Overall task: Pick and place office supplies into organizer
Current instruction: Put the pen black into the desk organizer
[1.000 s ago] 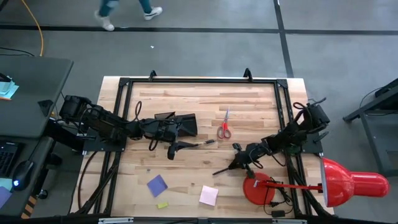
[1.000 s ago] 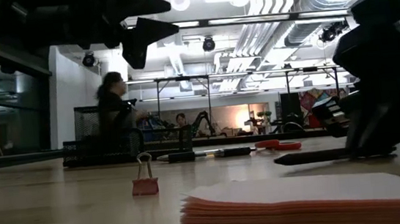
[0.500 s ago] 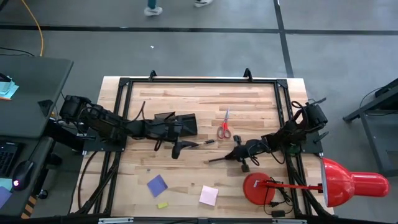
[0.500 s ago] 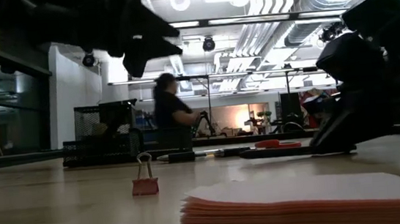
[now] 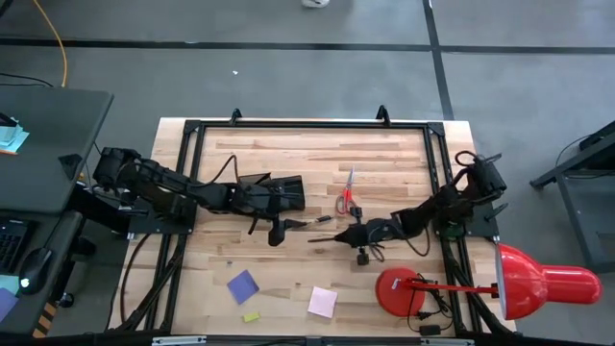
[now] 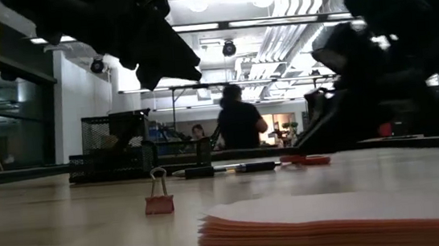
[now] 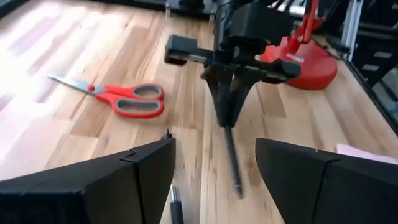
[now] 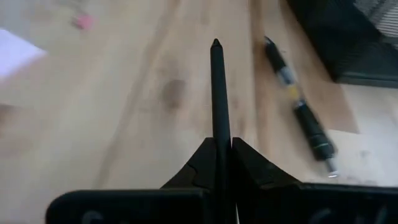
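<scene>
- The right gripper (image 5: 348,235) is near the middle of the table (image 5: 384,154), its fingers clenched on a thin dark pen (image 8: 217,99) that juts straight out past the fingertips, clear of the wood.
- In the left wrist view this right gripper (image 7: 229,118) hangs point-down with the held pen (image 7: 232,158) slanting toward the tabletop.
- The left gripper (image 5: 276,229) hovers left of centre, just in front of the organizer, its fingers (image 7: 106,186) spread apart and holding nothing.
- The black mesh organizer (image 5: 279,190) stands toward the far-left part of the table.
- A second pen (image 5: 320,220) lies flat on the wood between the two grippers, near the organizer.
- The red-handled scissors (image 5: 346,195) lie flat toward the far edge, right of the organizer.
- Near the front edge lie a blue-purple note pad (image 5: 243,285), a small yellow piece (image 5: 251,316) and a pink note pad (image 5: 322,302).
- A small pink binder clip (image 6: 159,200) stands upright on the table in the low view.
- The red desk lamp's base (image 5: 402,291) sits at the front-right corner.
- A person (image 6: 240,125) shows in the room behind.
</scene>
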You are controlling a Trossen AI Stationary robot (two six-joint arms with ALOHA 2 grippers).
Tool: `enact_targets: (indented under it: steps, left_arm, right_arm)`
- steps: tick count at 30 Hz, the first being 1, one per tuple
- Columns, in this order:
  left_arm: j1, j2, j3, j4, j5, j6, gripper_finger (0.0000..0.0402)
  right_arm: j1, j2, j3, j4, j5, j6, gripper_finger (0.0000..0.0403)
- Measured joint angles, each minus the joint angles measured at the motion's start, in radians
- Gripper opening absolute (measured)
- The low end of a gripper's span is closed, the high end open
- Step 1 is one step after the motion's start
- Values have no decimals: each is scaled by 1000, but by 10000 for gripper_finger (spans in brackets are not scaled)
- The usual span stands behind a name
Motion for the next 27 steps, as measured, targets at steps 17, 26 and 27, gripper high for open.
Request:
enact_targets:
  steps: [17, 26, 27]
  left_arm:
    - [1, 14, 44, -195, 28, -6, 209]
    - [0, 73, 45, -225, 50, -10, 209]
    - [0, 80, 44, -226, 50, -10, 209]
  right_arm:
    - [11, -2, 321, -422, 158, -184, 10]
    - [9, -2, 422, -508, 206, -252, 10]
    - [9, -2, 429, -508, 207, -258, 10]
